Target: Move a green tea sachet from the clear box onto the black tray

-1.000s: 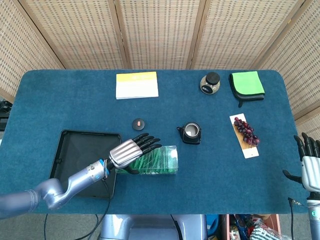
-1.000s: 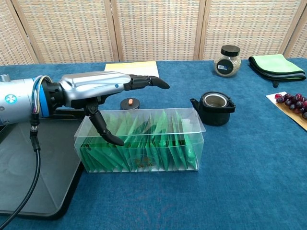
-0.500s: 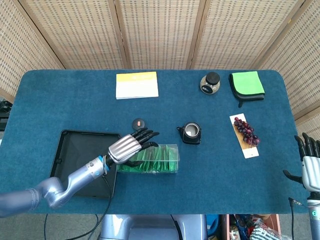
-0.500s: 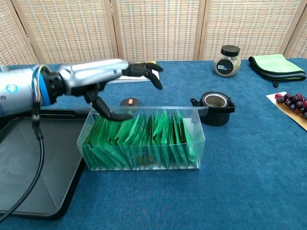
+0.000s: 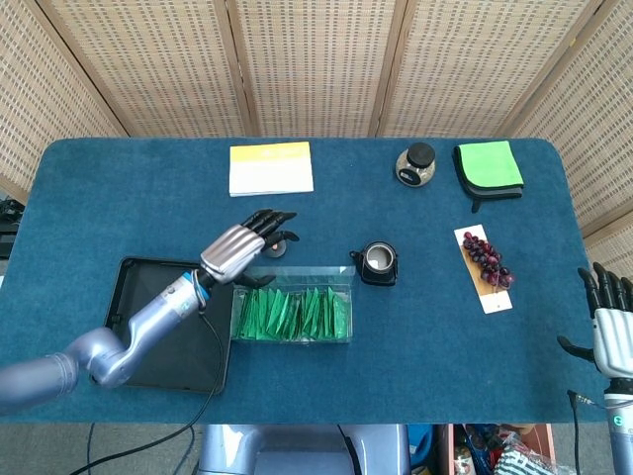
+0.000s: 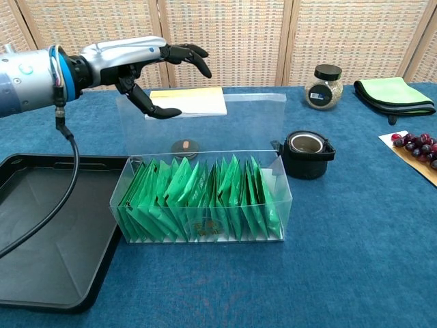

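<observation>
The clear box [image 5: 293,315] [image 6: 205,201] sits right of the black tray [image 5: 138,282] [image 6: 48,232], packed with several upright green tea sachets [image 5: 297,313] [image 6: 198,201]. Its lid [image 6: 232,123] stands upright at the back edge. My left hand [image 5: 237,249] [image 6: 133,58] hovers at the lid's upper left corner, fingers spread over the top edge and thumb in front of the lid, holding nothing. My right hand [image 5: 613,325] hangs open off the table's right edge, seen only in the head view.
A small black pot [image 5: 378,263] [image 6: 307,154] stands just right of the box. A black disc [image 6: 182,145] lies behind the lid. Farther back are a yellow pad [image 5: 270,168], a jar [image 5: 416,165], a green cloth [image 5: 488,166] and grapes on a board [image 5: 486,262].
My left hand rose from the box top and moved back, and the lid swung from closed to upright, uncovering the sachets.
</observation>
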